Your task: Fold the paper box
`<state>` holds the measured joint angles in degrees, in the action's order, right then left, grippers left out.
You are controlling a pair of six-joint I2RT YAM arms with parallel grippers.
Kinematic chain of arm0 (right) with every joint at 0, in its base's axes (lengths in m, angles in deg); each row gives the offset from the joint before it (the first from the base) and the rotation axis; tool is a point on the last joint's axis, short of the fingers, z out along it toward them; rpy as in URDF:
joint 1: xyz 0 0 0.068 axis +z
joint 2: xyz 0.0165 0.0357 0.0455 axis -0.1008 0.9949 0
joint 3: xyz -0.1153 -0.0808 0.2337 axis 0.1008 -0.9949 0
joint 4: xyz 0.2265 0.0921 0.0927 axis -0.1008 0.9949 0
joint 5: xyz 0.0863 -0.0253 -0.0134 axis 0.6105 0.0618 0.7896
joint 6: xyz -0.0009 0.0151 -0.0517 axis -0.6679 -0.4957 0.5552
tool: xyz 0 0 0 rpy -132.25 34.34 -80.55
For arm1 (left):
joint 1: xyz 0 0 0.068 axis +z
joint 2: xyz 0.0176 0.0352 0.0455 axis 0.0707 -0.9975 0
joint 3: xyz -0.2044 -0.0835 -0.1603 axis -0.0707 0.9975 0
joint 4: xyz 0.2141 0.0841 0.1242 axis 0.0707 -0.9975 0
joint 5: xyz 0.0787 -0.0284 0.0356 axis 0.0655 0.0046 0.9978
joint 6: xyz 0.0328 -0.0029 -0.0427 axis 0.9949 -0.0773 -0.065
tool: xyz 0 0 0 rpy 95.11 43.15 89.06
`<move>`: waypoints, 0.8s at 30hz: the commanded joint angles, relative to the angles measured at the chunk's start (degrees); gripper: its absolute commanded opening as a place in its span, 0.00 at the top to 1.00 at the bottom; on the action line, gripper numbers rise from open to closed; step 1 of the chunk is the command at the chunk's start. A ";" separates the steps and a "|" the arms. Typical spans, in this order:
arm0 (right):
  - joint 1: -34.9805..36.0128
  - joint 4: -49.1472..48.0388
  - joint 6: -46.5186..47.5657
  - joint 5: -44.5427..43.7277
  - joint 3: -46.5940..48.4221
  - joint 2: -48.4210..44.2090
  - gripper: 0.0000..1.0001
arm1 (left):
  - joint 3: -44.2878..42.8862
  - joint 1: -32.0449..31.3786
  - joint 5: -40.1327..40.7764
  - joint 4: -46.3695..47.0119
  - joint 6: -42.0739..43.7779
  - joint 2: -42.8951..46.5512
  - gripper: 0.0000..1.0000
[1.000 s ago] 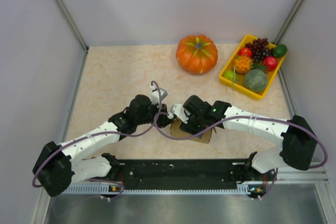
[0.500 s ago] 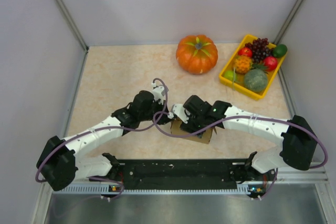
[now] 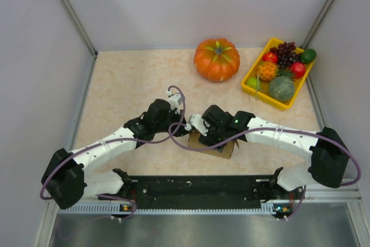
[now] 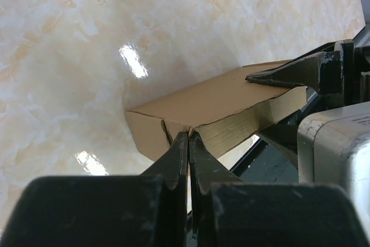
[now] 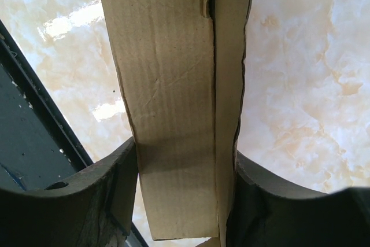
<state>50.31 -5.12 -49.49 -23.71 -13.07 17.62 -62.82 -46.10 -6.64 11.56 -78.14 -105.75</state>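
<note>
The paper box (image 3: 229, 148) is a small plain brown cardboard box near the table's front edge, mostly hidden under my right arm. My right gripper (image 3: 203, 135) is shut on it; in the right wrist view the box (image 5: 173, 85) sits squeezed between the two fingers (image 5: 118, 186), and the gripper (image 5: 185, 169) spans its narrow sides. My left gripper (image 3: 180, 127) is shut, and in the left wrist view its tips (image 4: 188, 136) touch the near corner seam of the box (image 4: 214, 99). A right finger (image 4: 289, 73) rests on the box's far edge.
An orange pumpkin (image 3: 217, 59) stands at the back centre. A yellow tray (image 3: 263, 98) of plastic fruit sits at the back right. White walls enclose the table on three sides, and a black rail (image 3: 196, 186) runs along the front edge.
My left arm has turned a little, and its tips have shut against the box. The box is still in the right gripper.
</note>
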 commanded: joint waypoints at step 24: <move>-1.16 1.17 -32.67 -11.76 1.10 -17.10 0.10 | 10.34 -4.80 8.61 5.31 -0.88 9.49 1.00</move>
<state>49.94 -9.56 -64.68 -28.12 -13.09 9.95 -53.36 -49.59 0.03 19.43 -79.13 -97.45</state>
